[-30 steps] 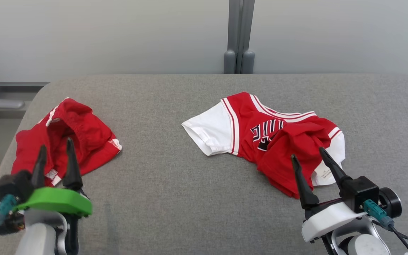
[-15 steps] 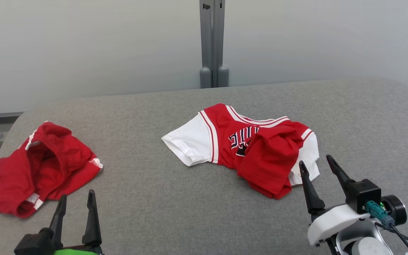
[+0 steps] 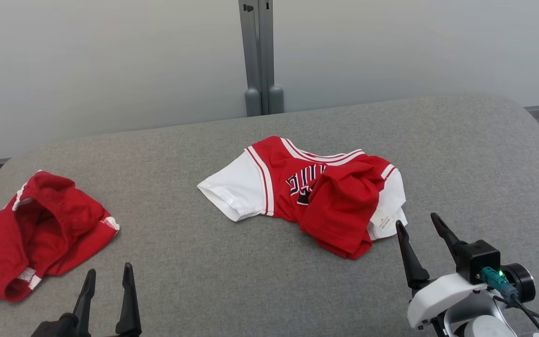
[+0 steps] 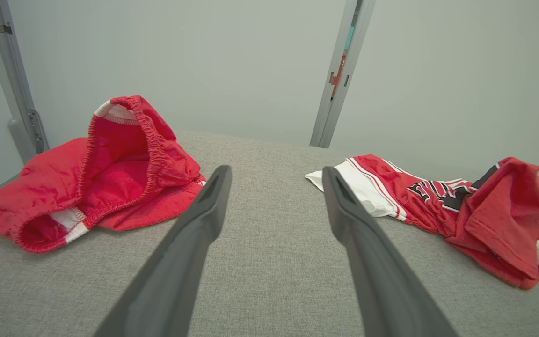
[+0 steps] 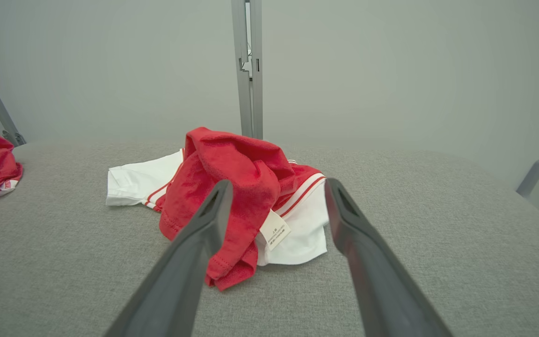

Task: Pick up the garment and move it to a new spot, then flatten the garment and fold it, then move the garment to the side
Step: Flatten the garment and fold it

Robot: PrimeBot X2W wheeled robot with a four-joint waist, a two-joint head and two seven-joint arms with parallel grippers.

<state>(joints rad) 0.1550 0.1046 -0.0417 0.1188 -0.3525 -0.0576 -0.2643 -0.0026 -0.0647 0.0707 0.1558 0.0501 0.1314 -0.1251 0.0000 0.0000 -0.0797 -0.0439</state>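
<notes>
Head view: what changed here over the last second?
The camera swung, so the whole scene slid left. The left jaws drew back off the red shorts and sit lower; the right jaws, earlier overlapping the jersey, now stop short of it. Nothing grabbed or released. Both jaws open; both garments lie unmoved on the grey cushion.
</notes>
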